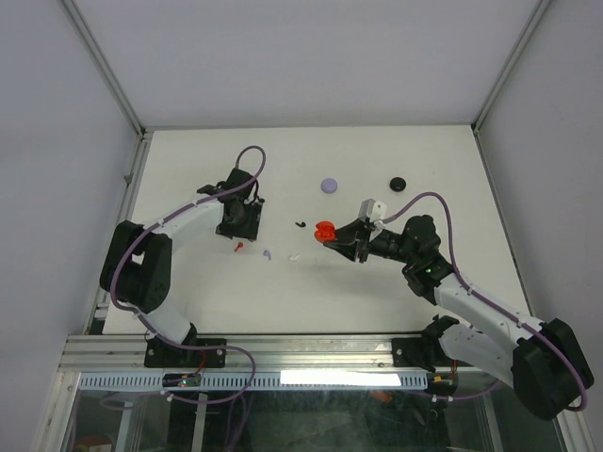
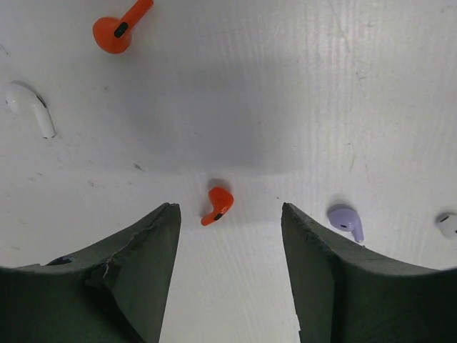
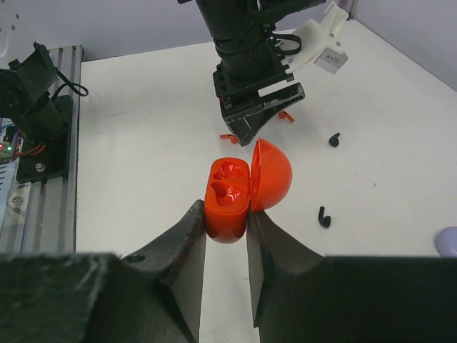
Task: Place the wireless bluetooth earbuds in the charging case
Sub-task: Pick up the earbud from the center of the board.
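Left arm: extended forward from its base over the desk [image 1: 424, 151], elbow bent, wrist turned down so the left end effector [image 1: 239, 224] points at the surface. Its jaws stand apart, holding nothing. In the left wrist view a red earbud [image 2: 218, 204] lies on the desk between the two fingers and touches neither.

Right arm: reaching left toward the middle of the desk, forearm low, wrist roughly level. The right end effector [image 3: 226, 218] is clamped on the red charging case [image 3: 228, 191], whose lid [image 3: 273, 175] is hinged open and both sockets are empty.

Loose on the desk near the left end effector: a second red earbud [image 2: 118, 32], a white earbud [image 2: 28, 107] and a lilac earbud [image 2: 346, 220]. Two black earbuds [image 3: 325, 216] lie beside the case, apart from it.
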